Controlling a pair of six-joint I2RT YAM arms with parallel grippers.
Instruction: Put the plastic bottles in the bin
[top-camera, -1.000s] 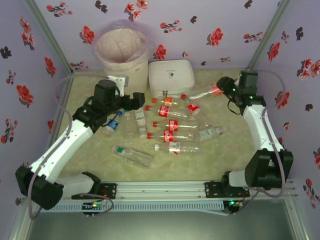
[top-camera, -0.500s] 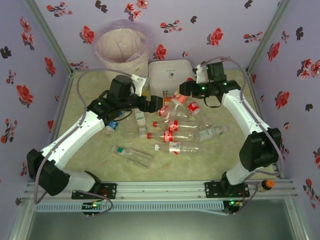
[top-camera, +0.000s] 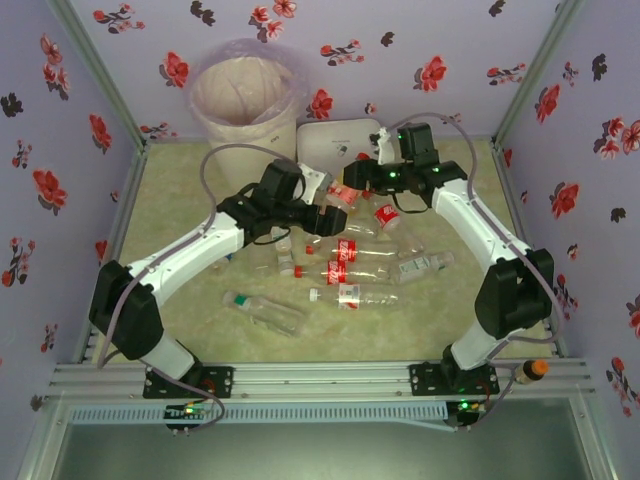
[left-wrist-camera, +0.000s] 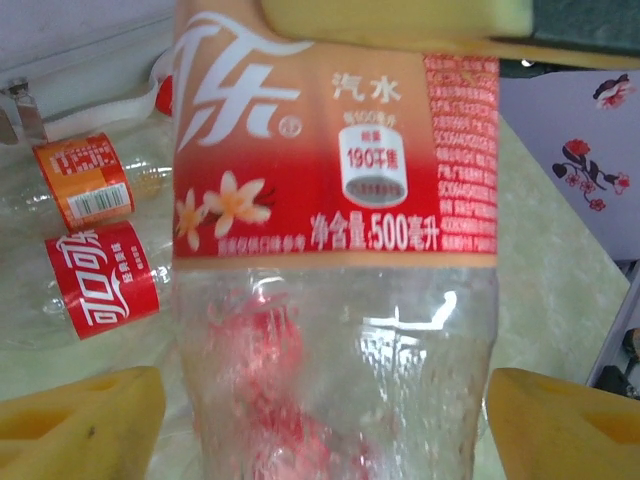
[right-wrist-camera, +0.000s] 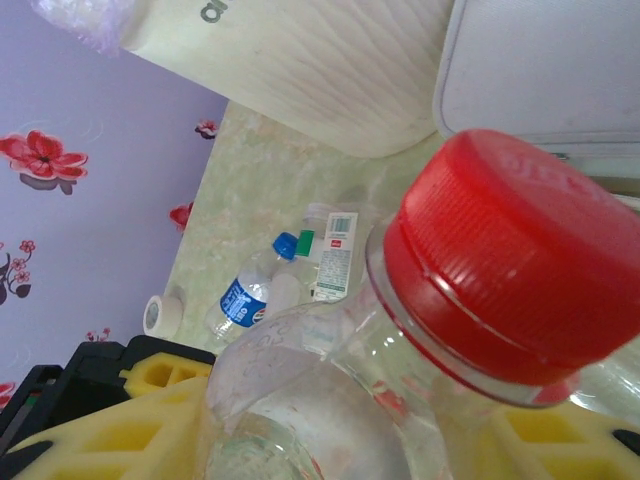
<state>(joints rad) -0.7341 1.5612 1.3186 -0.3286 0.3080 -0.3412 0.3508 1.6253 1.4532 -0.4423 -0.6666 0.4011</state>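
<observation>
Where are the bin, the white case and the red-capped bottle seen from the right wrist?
bin (top-camera: 250, 132): top external view, front wall.
white case (top-camera: 325, 140): top external view, lid.
red-capped bottle (right-wrist-camera: 510, 260): right wrist view, its cap.

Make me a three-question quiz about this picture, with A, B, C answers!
1. Where is the bin? A back left; B front right; C the middle.
2. What colour is the cap on the bottle in the right gripper? A blue; B red; C green.
3. How is the green-capped bottle? A standing; B lying down; C inside the bin.
Answers: 1 A, left of the white case. 2 B, the right wrist view shows it red. 3 B, it lies flat on the mat.
</observation>
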